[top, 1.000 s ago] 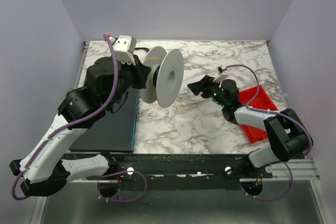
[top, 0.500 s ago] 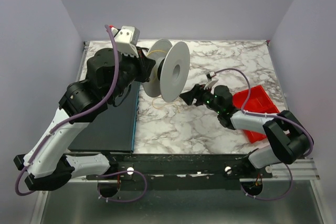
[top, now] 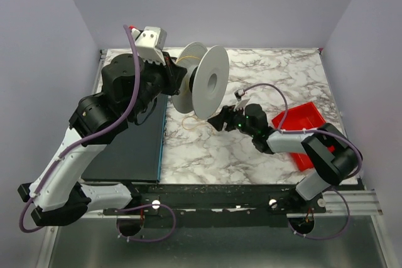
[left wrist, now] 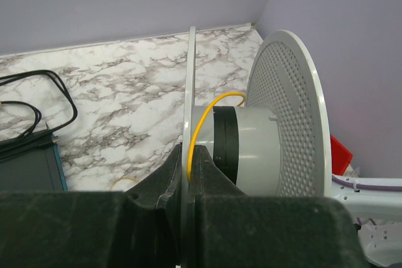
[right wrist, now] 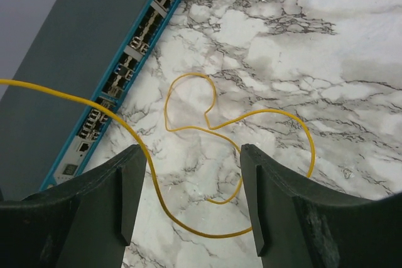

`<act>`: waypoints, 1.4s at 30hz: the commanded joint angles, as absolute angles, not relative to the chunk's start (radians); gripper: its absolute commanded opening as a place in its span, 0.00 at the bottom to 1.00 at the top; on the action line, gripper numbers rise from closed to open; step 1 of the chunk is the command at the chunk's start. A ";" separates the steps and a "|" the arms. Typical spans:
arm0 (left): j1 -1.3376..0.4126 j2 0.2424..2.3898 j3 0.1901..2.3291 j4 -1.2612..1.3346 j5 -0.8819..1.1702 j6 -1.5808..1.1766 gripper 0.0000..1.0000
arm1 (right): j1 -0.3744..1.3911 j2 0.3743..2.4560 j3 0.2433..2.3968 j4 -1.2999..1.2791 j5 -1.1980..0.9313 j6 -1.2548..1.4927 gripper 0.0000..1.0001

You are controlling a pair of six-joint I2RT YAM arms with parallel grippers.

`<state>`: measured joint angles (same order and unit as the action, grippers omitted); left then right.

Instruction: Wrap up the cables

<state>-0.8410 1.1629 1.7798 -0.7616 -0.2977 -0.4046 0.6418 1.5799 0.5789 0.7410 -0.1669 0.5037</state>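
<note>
Spool — in left gripper — holds yellow cable loop.

spool: grey plastic, matt. In the left wrist view one flange has a fine dimpled grid and the hub is smooth. 
cable: thin yellow sheath, smooth, slight gloss. 
table: marble-pattern top, smooth, low sheen. Laminate or real stone, can't tell from here. 
switch: dark grey matt casing, teal port face. 
red tray: plastic, semi-gloss. 
right gripper: black matt plastic, faintly grainy.
</note>
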 commanded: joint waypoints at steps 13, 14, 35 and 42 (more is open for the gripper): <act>-0.754 1.250 1.743 -0.544 -0.628 -0.525 0.00 | 0.903 1.464 0.656 0.423 0.148 0.533 0.01; -0.731 1.273 1.740 -0.532 -0.641 -0.529 0.00 | 0.921 1.431 0.662 0.375 0.177 0.536 0.01; -0.700 1.278 1.327 -0.303 -0.313 -0.198 0.00 | 0.931 1.307 1.265 -0.233 0.717 0.192 0.01; -0.721 1.165 1.220 -0.342 -0.031 -0.112 0.00 | 0.781 1.363 1.342 -0.184 0.517 0.149 0.01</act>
<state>-0.7063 1.2400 1.2446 -0.4019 -0.2817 -0.1921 0.8497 1.3418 1.2823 -0.1986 0.6308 0.1982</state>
